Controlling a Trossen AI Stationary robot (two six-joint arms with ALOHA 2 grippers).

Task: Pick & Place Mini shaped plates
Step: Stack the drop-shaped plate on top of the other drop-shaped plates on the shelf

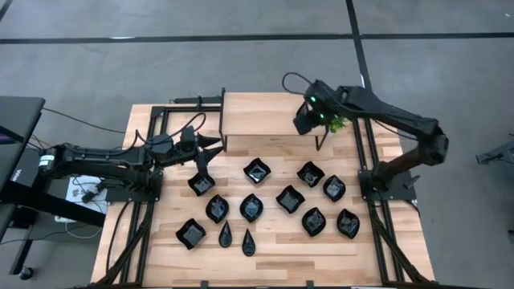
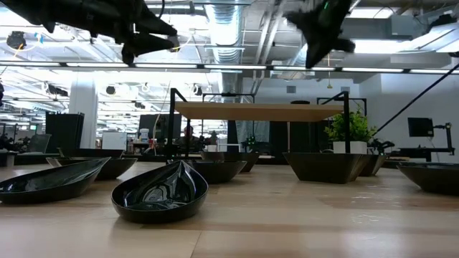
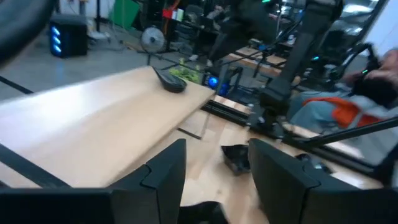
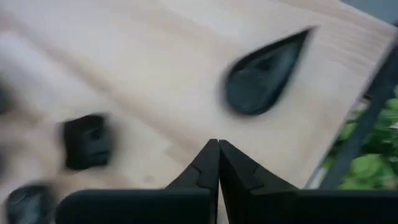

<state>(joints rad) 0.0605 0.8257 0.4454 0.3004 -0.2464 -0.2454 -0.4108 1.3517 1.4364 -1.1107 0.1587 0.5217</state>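
left pincer (image 1: 215, 147): spread, empty, above shelf (image 1: 261, 116) edge
right pincer (image 1: 303, 122): pressed together, empty, over shelf
plates (image 1: 251, 207): on tabletop (image 1: 273, 249), one teardrop plate (image 4: 264, 73) on shelf

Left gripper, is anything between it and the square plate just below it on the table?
Nothing visible. The left gripper, open, hangs above the square plate with other plates and the shelf nearby.

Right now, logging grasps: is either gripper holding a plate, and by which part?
Nothing is held. The left gripper has open, empty jaws; the right gripper has its jaws shut on nothing, above the shelf.
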